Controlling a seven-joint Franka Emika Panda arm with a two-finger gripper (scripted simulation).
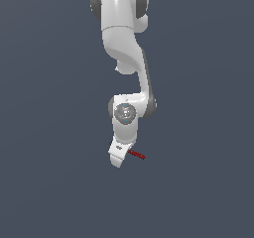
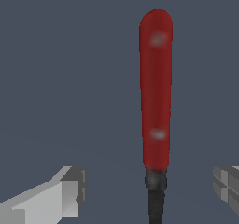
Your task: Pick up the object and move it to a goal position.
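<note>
The object is a thin fork with a red handle (image 2: 156, 87) and a black neck (image 2: 155, 197); its pronged end is out of view. In the wrist view it lies lengthwise between my two grey fingertips (image 2: 65, 192), with a clear gap on each side. My gripper (image 2: 148, 185) is open and straddles the fork near where red meets black. In the exterior view the white gripper (image 1: 118, 156) points down and hides the black end. Only the red handle (image 1: 137, 155) sticks out toward the exterior view's right.
The flat dark blue-grey ground (image 1: 198, 192) fills both views. The arm's white links (image 1: 124, 29) rise above the gripper. No goal marker shows.
</note>
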